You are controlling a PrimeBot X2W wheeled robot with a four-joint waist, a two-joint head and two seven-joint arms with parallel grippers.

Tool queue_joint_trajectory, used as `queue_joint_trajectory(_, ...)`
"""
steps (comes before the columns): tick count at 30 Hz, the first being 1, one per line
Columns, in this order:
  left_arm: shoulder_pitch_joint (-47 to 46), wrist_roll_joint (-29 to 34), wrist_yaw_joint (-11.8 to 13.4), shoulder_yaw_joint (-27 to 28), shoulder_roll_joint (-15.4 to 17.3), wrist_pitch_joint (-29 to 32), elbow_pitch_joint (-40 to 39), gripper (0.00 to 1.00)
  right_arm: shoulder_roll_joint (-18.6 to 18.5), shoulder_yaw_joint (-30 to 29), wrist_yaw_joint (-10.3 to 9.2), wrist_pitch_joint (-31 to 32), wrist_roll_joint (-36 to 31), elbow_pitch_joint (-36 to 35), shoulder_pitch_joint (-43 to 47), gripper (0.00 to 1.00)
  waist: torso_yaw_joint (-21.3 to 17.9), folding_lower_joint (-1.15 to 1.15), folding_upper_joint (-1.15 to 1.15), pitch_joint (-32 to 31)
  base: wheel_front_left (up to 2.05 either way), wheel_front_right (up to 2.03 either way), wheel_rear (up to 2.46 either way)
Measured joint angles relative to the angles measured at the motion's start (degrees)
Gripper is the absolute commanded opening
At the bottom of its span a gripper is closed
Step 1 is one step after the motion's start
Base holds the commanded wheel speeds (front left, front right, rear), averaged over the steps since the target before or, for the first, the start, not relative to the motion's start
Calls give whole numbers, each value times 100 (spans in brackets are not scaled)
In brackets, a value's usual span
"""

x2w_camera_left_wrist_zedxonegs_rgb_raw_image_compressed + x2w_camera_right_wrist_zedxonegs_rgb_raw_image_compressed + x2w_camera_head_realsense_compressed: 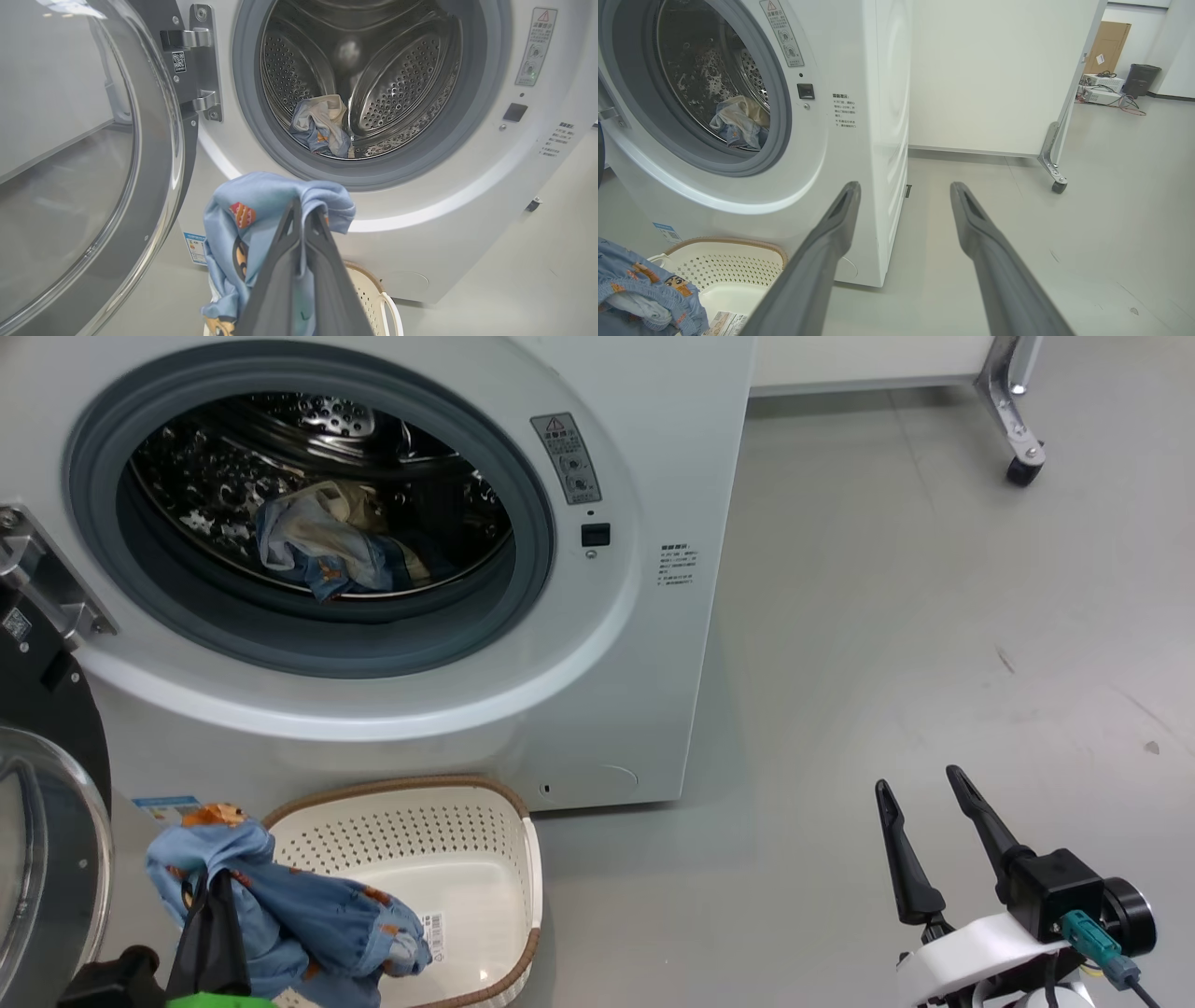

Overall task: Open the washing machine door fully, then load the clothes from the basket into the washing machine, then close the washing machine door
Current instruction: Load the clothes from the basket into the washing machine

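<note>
Unloading step: the left gripper (302,207) is pinching a blue garment (261,196) just above the basket (485,859), by the open door (56,840). The right gripper (918,782) is hanging spread and empty, off right. Next it's probably needing a release into the basket.

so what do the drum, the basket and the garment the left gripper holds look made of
The drum looks like polished steel: mirror-bright, perforated. The basket seems matte cream plastic, moulded with holes, its brown rim woven-looking. The garment is soft printed fabric, draping limply; fibre unclear.
</note>
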Motion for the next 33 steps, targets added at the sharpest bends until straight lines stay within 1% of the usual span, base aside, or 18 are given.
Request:
queue_joint_trajectory(2,261,41,41,-35,0,0,-156,0,-55,-3,15,0,9,-5,132,100,-60,0,0,-210,0,0,0)
queue_joint_trajectory(5,423,55,77,-64,1,0,-352,0,-90,-3,31,0,10,-33,222,100,-122,0,0,-369,0,0,0)
queue_joint_trajectory(8,534,55,96,-82,2,0,-517,0,-97,-3,31,0,14,-66,242,100,-181,0,0,-462,0,0,0)
queue_joint_trajectory(12,681,44,183,-198,1,0,-665,0,-97,3,32,0,30,-109,256,100,-215,0,0,-514,0,0,0)
queue_joint_trajectory(19,801,-67,304,-386,2,0,-779,0,-91,59,32,1,49,-176,320,100,-219,0,0,-496,0,0,0)
queue_joint_trajectory(26,749,-119,394,-387,8,0,-994,0,-25,209,32,0,58,-209,326,100,-307,0,0,-354,0,0,0)
queue_joint_trajectory(33,240,-154,453,-391,7,1,-1057,0,43,370,33,0,71,-288,302,100,-485,0,0,-127,0,0,0)
